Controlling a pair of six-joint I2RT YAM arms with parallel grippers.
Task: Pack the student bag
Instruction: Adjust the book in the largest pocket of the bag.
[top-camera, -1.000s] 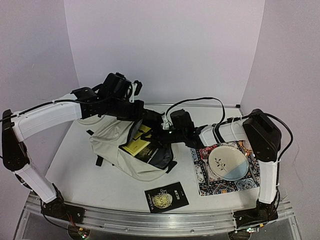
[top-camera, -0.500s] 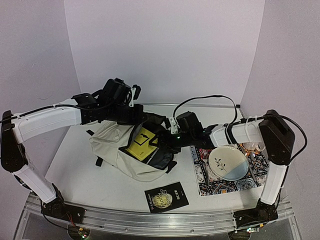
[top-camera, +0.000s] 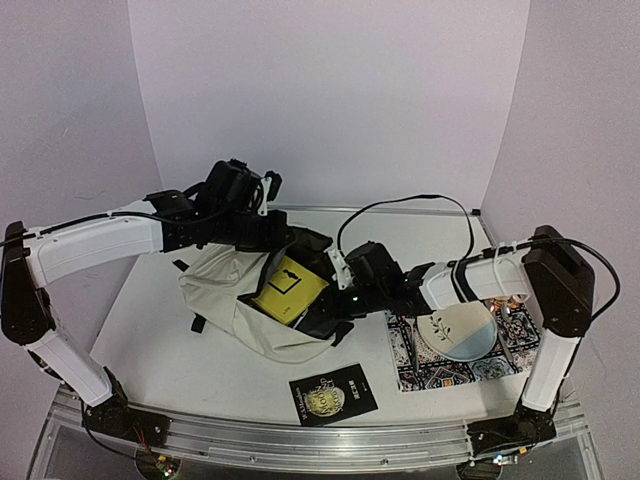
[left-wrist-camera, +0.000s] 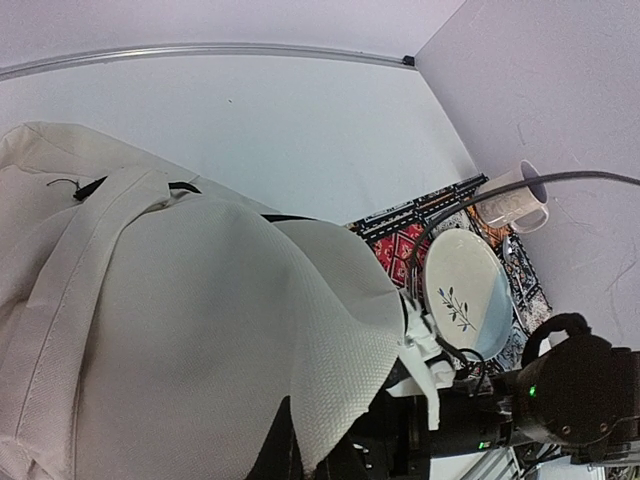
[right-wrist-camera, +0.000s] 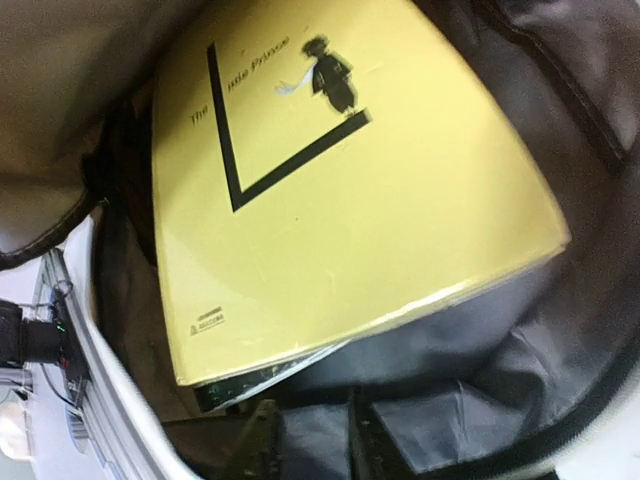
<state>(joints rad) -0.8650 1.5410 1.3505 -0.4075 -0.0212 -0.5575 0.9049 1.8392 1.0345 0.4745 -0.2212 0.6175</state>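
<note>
Yellow book (top-camera: 288, 290) inside student bag (top-camera: 235, 300); your left jaws clench rim, right jaws unclear. Next: fetch black book (top-camera: 333, 395).

the student bag (top-camera: 235, 305) lies on the table (top-camera: 150, 335), left of centre. the little prince book (top-camera: 288, 288) sits inside its opening. another book (top-camera: 332, 395) lies before the bag, near the front edge. to the right, a plate (top-camera: 458, 330) rests on a mat (top-camera: 440, 372).

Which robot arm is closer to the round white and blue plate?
Right. The right arm stretches just behind the round white-and-blue plate. The left arm is far off, at the cream fabric backpack's far side.
</note>
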